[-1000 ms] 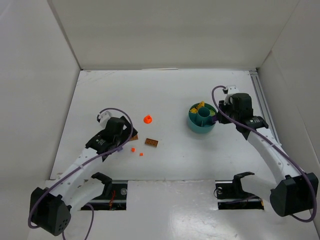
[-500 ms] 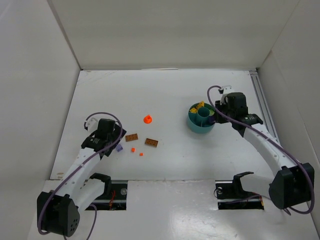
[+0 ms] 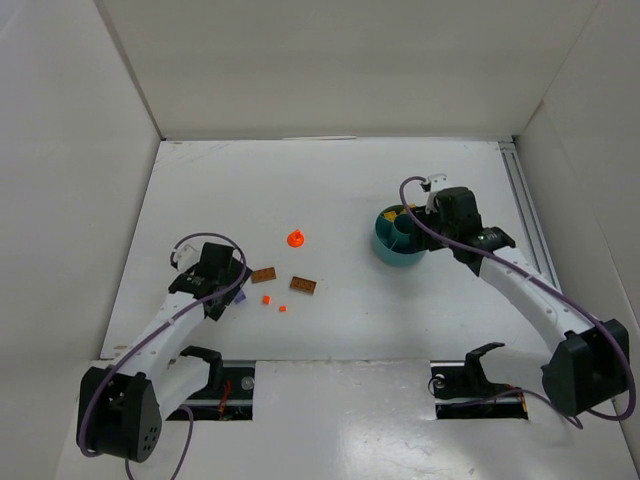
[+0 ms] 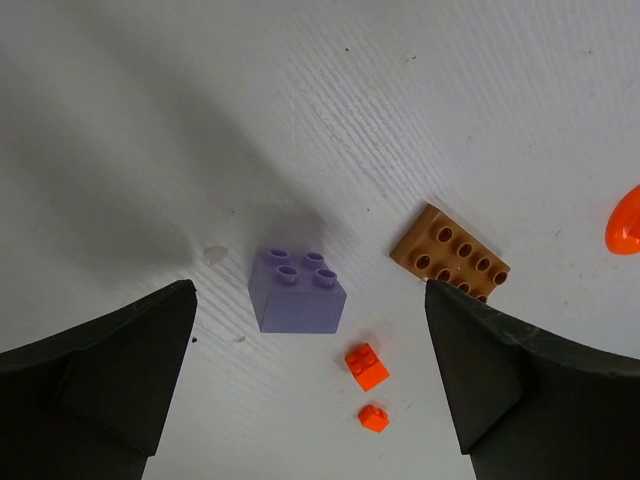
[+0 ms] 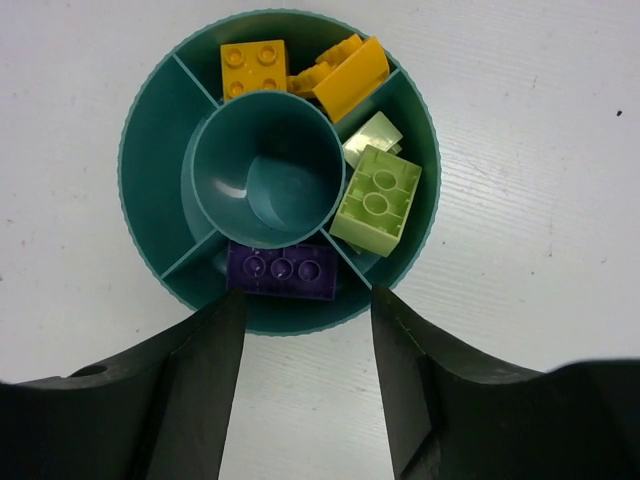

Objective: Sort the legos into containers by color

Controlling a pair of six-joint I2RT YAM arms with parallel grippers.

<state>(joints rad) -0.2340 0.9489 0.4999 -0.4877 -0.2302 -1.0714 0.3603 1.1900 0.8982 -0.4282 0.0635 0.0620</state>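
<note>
The teal tub (image 5: 133, 190) (image 3: 396, 256) holds yellow legos (image 5: 255, 66) in its far compartment, lime green ones (image 5: 378, 200) on the right and a dark purple brick (image 5: 282, 270) in the near one. My right gripper (image 5: 308, 300) (image 3: 415, 225) hangs open just above that purple brick, holding nothing. On the table lie a lilac brick (image 4: 297, 290) (image 3: 238, 297), a brown plate (image 4: 450, 255) (image 3: 264, 274), a second brown plate (image 3: 303, 285) and two tiny orange bricks (image 4: 366, 365) (image 3: 266, 299). My left gripper (image 4: 308, 295) (image 3: 230, 286) is open above the lilac brick.
An orange cone-shaped piece (image 3: 295, 238) (image 4: 625, 220) stands on the table beyond the brown plates. White walls enclose the table at the left, back and right. A metal rail (image 3: 522, 195) runs along the right edge. The tub's left compartment and centre cup (image 5: 265, 165) hold nothing.
My right gripper moved left over the tub and opened, leaving the dark purple brick in the near compartment. My left arm drew back to the left, uncovering a brown plate and the lilac brick.
</note>
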